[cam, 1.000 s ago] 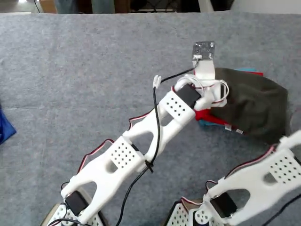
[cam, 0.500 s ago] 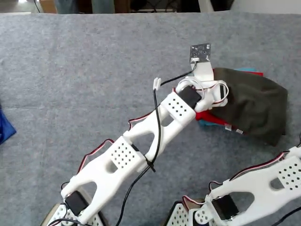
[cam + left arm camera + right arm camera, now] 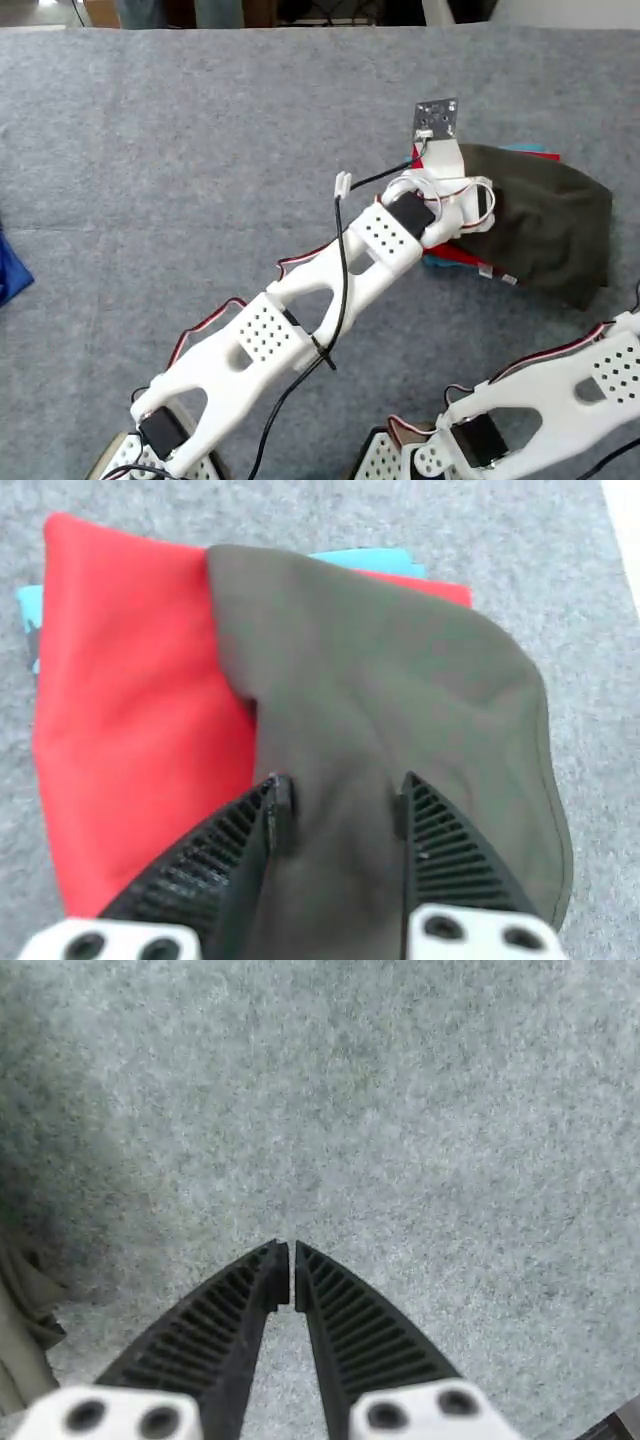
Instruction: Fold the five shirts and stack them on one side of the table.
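Observation:
A dark olive shirt (image 3: 545,225) lies on top of a red shirt (image 3: 455,250) and a teal shirt (image 3: 440,263) at the table's right side. My left arm (image 3: 400,225) stretches across to the stack's near-left edge. My left gripper (image 3: 340,810) is open, its fingers (image 3: 250,830) hovering over the dark olive shirt (image 3: 400,680) beside the red shirt (image 3: 130,700); a teal shirt (image 3: 370,558) peeks out behind. My right gripper (image 3: 292,1260) is shut with nothing in it, above bare grey table. The right arm (image 3: 560,385) sits at the front right.
A blue cloth (image 3: 10,270) pokes in at the left edge. The grey felt table (image 3: 200,150) stretches wide across the left and middle. The table's far edge runs along the top of the high view.
My left wrist has shifted slightly right, further over the stack. The right arm pulled back toward the front right a second ago and has kept still since.

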